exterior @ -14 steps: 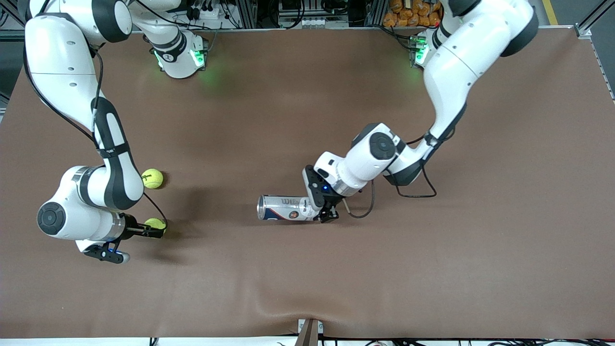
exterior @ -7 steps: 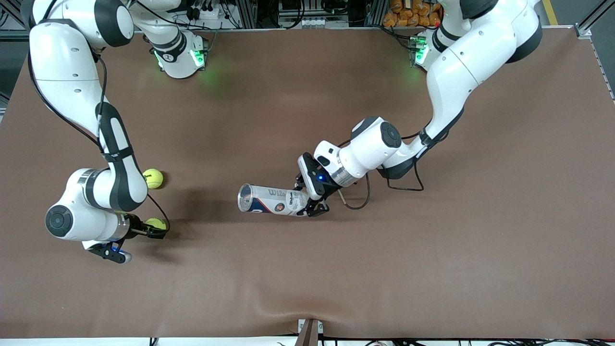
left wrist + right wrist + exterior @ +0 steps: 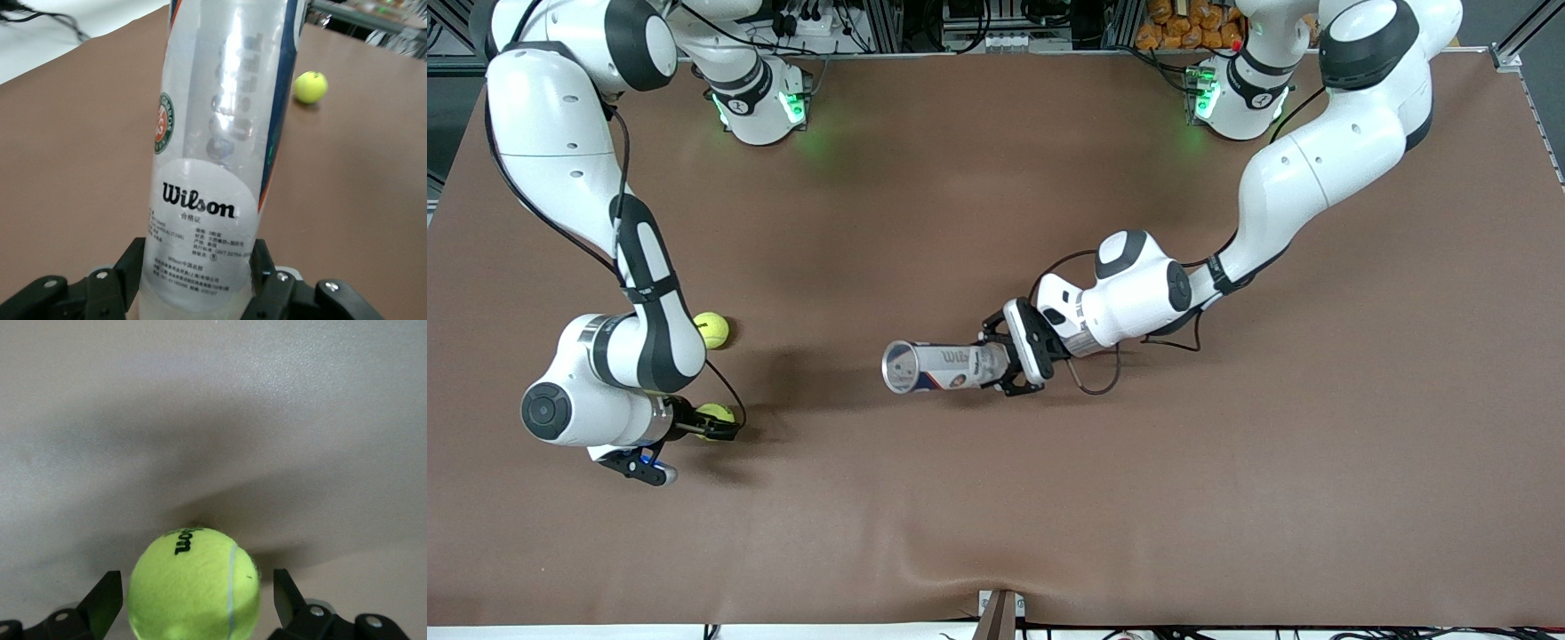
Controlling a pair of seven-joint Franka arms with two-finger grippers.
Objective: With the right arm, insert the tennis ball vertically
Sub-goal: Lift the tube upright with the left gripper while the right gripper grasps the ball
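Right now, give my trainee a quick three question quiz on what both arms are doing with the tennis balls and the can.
1. True or false: the left gripper is shut on the can.
2. How many tennis balls are on the table?
3. The right gripper's fingers are: A) clamped on the ball; B) open either side of it; C) over the can.

Key: 1 true; 2 two, the second ball lies apart; 3 B.

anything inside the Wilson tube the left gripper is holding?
The tube looks empty: the left wrist view shows no ball through its clear wall. Labels cover part of the wall, and the left gripper hides its base end, so those parts cannot be checked.
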